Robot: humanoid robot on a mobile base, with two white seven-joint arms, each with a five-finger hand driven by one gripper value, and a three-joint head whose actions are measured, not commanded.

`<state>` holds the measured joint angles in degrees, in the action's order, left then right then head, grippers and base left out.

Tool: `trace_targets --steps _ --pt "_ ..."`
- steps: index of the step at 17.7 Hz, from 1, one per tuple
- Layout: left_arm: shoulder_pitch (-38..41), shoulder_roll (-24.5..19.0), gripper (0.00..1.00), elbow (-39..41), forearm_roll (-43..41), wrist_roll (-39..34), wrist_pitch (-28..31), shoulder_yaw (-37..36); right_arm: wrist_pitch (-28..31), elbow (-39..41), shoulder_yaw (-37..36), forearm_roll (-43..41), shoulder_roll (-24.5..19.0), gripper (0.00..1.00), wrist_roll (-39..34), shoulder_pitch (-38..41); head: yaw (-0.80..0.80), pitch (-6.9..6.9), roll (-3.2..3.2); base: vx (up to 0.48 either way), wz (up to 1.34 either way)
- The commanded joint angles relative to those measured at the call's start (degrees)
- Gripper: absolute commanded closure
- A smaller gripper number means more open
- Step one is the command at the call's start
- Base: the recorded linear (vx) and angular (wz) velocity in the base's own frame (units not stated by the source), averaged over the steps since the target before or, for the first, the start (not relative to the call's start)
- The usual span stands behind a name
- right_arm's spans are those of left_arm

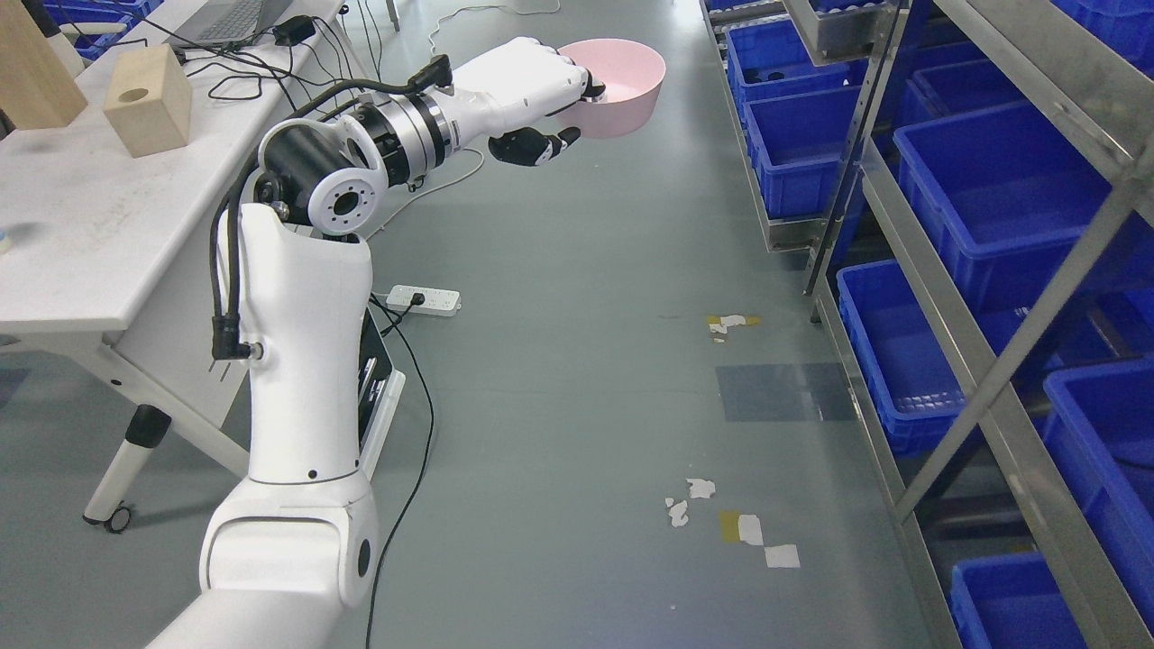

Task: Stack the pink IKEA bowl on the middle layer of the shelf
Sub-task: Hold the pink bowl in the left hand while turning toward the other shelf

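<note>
A pink bowl [622, 86] is held up in the air over the grey floor, at the top middle of the head view. My left hand [563, 104] is shut on its near rim, fingertips inside the bowl and dark thumb beneath the rim outside. The left arm reaches up from the lower left, bent at the elbow. The metal shelf [911, 243] stands along the right side, some way to the right of the bowl, its layers filled with blue bins [992, 189]. My right arm does not show.
A white table [99, 225] with wooden blocks [149, 99], a laptop and cables stands at the left, close to my elbow. A power strip [424, 300] and its cable lie on the floor. Tape scraps [735, 523] mark the grey floor between table and shelf.
</note>
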<state>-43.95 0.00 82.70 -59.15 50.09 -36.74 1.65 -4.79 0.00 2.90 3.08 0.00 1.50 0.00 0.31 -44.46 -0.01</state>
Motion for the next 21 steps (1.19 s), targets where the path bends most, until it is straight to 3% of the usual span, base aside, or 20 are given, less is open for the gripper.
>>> trace_targets --steps 1,16,21 --pt "-1.0 -1.0 0.94 0.2 0.0 -0.3 0.0 -0.5 0.0 1.0 0.0 0.0 1.0 0.00 0.0 1.3 0.00 0.00 0.00 0.335 0.10" --pt "-5.6 -1.0 0.94 -0.5 0.6 -0.7 0.2 -3.5 0.0 1.0 0.0 0.0 1.0 0.00 0.0 1.3 0.00 0.00 0.00 0.251 0.17" --pt "-5.2 -1.0 0.94 -1.4 6.0 -0.7 0.6 -7.9 0.0 1.0 0.0 0.0 1.0 0.00 0.0 1.3 0.00 0.00 0.00 0.089 -0.01"
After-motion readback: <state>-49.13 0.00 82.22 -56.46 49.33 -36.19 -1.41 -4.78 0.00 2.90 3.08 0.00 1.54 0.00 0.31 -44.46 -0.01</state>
